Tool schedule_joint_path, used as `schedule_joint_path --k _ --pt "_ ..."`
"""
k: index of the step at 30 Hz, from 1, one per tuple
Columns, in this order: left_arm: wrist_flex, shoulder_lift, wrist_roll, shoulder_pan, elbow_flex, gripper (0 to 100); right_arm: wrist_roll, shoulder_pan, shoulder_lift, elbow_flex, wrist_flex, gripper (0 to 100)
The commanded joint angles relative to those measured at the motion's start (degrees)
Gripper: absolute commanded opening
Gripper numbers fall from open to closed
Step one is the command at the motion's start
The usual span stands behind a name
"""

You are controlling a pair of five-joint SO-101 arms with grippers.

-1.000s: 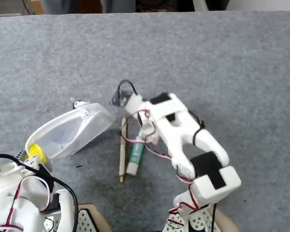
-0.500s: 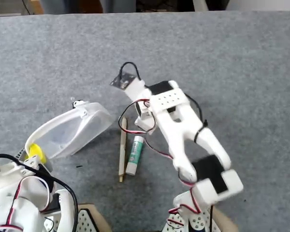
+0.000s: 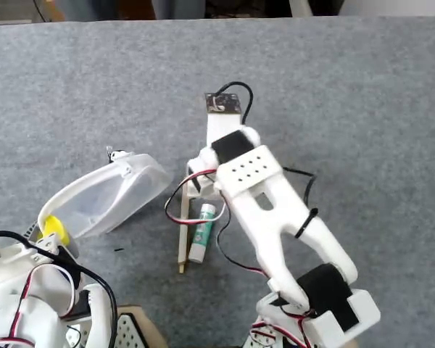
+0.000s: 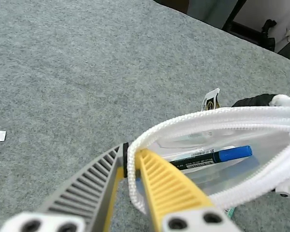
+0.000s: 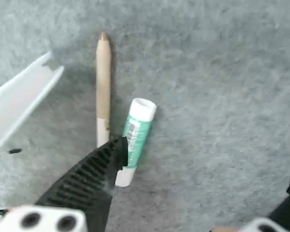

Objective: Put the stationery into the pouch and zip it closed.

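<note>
While open, pouch [image 4: 208,117] with blue pen [image 4: 210,157].

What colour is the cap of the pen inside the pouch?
The cap is blue; left wrist view.

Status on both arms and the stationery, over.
Left pincer shut on pouch rim, blue pen inside. Right pincer open above glue stick and pencil, both on table. Pouch mouth open.

clock set with the pencil [image 5: 103,82] tip at 12. grey felt table [image 5: 222,72]. glue stick [image 5: 137,133], green with white ends, lies just beside the pencil at 4 o'clock, cap toward 1, not touching it. white pouch [image 5: 19,104] edge at 9 o'clock, near the pencil. black ribbed finger [image 5: 89,181] at 7 o'clock, tip over the glue stick's side by the pencil's blunt end; contact: cannot tell.
</note>
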Motion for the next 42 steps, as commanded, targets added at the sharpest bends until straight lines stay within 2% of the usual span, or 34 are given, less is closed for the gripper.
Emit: schedule_joint_path --k 1,9,16,20,24,36,39,42 --pt "0.0 1.0 -0.4 -0.4 -1.5 3 -1.8 -3.3 -0.5 -1.0 0.4 49.5" --pt "0.0 1.0 -0.4 -0.4 -1.5 3 -1.8 -4.5 13.7 0.0 -4.5 49.5" --pt "0.0 1.0 -0.4 -0.4 -1.5 3 -1.9 -4.6 17.0 -1.7 -5.8 49.5" --pt "0.0 1.0 -0.4 -0.4 -1.5 3 -6.9 -4.6 18.9 -1.5 -9.6 49.5" --pt "0.0 1.0 -0.4 -0.4 -1.5 3 -9.1 -4.7 22.0 -2.0 -9.9 49.5" --pt "0.0 1.0 -0.4 -0.4 -1.5 3 -9.1 -4.5 32.4 -9.3 -8.7 49.2" --pt "0.0 1.0 -0.4 -0.4 -1.5 3 -8.8 -4.5 34.2 -12.4 -5.1 42.3" --pt "0.0 1.0 -0.4 -0.4 -1.5 3 -8.4 -4.4 35.7 -16.5 -1.7 29.6"
